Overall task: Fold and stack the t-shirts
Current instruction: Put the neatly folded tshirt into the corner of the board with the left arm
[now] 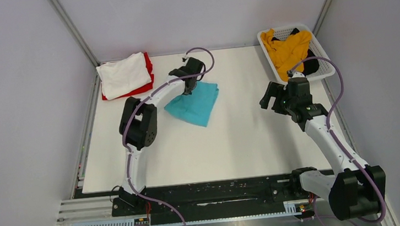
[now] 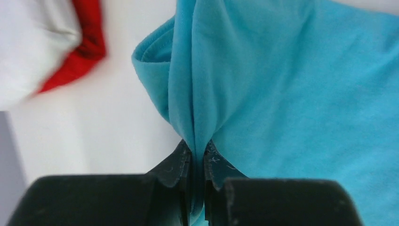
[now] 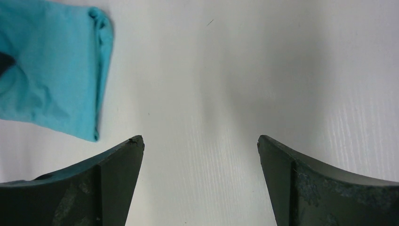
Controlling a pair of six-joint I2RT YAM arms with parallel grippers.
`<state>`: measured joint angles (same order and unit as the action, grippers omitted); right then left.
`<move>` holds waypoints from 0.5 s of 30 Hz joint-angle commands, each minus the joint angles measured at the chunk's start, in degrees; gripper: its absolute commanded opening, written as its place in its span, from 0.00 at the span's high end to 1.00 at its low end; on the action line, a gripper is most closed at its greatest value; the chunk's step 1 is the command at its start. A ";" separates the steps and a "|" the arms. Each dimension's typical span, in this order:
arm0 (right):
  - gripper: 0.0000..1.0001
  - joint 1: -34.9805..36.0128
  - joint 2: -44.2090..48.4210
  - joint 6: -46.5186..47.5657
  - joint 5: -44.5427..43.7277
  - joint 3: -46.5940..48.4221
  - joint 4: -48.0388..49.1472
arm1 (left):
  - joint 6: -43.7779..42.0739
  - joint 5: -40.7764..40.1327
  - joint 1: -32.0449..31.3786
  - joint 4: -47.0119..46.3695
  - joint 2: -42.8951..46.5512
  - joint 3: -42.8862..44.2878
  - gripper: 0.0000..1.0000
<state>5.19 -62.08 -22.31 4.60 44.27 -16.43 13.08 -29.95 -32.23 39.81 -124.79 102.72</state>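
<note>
- At the far left of the table [image 1: 244, 136], the white shirt [image 1: 123, 75] lies folded on top of the red shirt [image 1: 148, 68]. This looks to us like the start of the stack. Only the red one's edges show, so we cannot tell how neatly it is folded.
- Just to the right, our left gripper [image 2: 197, 153] is pinched tight on a raised ridge of the teal shirt [image 2: 291, 94], at the shirt's far edge. We judge this hold is meant for carrying the shirt over to the stack.
- The teal shirt lies folded on the table, near the stack but apart from it. From above, the gripper hides the pinched spot.
- Further right, our right gripper [image 3: 200, 141] hovers over bare table with its jaws spread wide, holding nothing. We think it is being kept out of the way.
- In the far right corner, the basket [image 1: 322, 51] holds the crumpled yellow shirt [image 1: 288, 49]. The black shirt [image 1: 310, 64] is mostly hidden beneath the yellow one and behind the arm's cable.
</note>
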 commanded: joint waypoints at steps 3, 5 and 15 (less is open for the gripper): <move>0.01 -0.27 0.80 1.68 -4.33 -0.13 0.66 | -19.91 -12.03 5.17 -10.78 1.09 5.19 1.00; 0.01 -0.27 0.60 1.77 -4.93 -0.28 1.23 | -22.53 -11.38 6.98 -12.41 0.82 6.61 1.00; 0.01 -0.25 3.11 1.74 -6.90 -3.00 6.27 | -29.68 -10.38 12.85 -14.84 -1.94 15.73 1.00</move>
<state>5.19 -61.32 -21.28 -0.47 42.15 -14.28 -12.29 -39.05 -20.40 28.73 -125.99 113.73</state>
